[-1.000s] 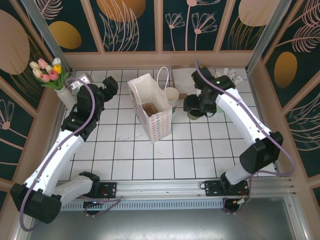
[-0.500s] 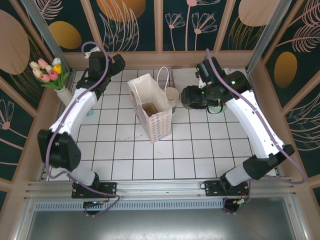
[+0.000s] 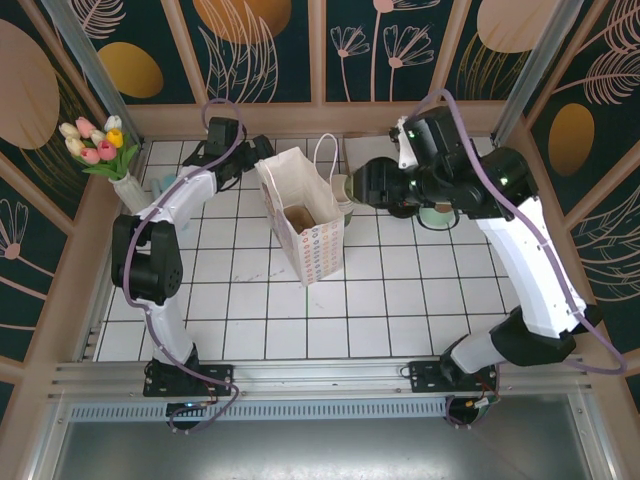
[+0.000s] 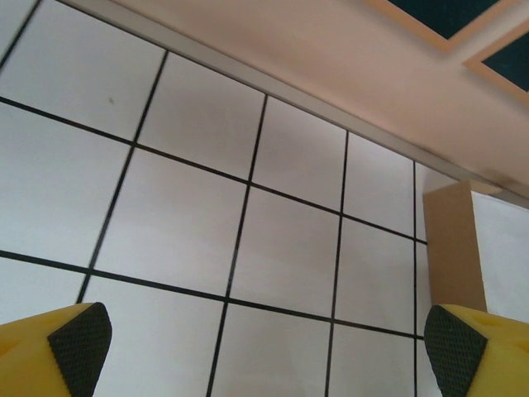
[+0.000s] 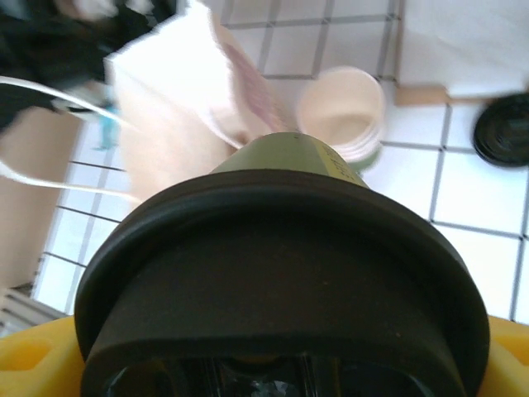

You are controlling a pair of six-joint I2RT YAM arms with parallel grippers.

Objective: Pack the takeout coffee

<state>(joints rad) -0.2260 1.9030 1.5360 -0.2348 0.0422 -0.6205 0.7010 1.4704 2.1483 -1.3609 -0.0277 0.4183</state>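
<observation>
Coffee cup [image 5: 285, 165]: dark olive-green paper body with a round black plastic lid on, lid end facing the right wrist camera. Right jaws grip it above the bench [image 3: 400, 300], just beside the white paper bag [image 3: 300, 215] and a cream cup stack [image 5: 343, 112]. Left jaws wide open, empty, near the bag's back left corner.

The paper bag [image 3: 305, 220] stands in the middle of the table [image 3: 400, 290], the stack of cups [image 3: 343, 190] just right of it, the vase of tulips [image 3: 110, 165] far left, the left gripper [image 3: 262, 150] behind the bag's left corner, and the right gripper [image 3: 372, 186], the takeout coffee [image 5: 281, 240] between its fingers, right of the stack, with 1 loose lid [image 5: 502, 130] farther right.
</observation>
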